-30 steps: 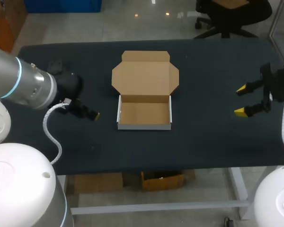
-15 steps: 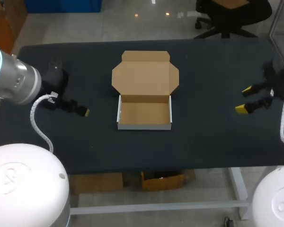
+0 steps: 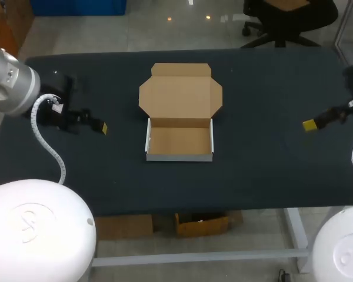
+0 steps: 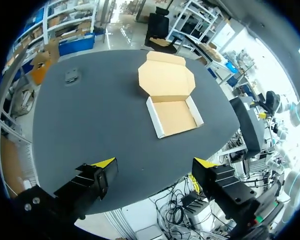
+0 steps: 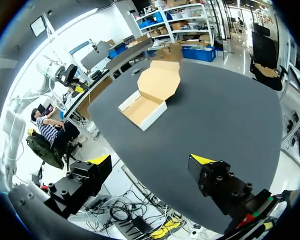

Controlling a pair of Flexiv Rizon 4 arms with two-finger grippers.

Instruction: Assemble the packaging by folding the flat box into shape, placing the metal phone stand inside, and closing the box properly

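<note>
The cardboard box [image 3: 179, 140] sits folded into an open tray at the table's middle, its brown lid flap [image 3: 180, 94] lying flat behind it. The tray is empty. My left gripper [image 3: 100, 127] hovers left of the box, open and holding nothing. My right gripper [image 3: 312, 124] is far to the right, also open and holding nothing. In the left wrist view the box [image 4: 172, 112] lies ahead of the open gripper [image 4: 154, 164], and a small grey object [image 4: 71, 76], likely the phone stand, rests near the far corner. The right wrist view shows the box [image 5: 142, 110] well ahead of its open gripper [image 5: 150, 160].
The dark table [image 3: 265, 88] has wide bare stretches on both sides of the box. Its front edge runs close below the tray.
Both arms have drawn back from the box: the left gripper went left and slightly away, the right gripper went right toward the table's edge. The box has not moved.
</note>
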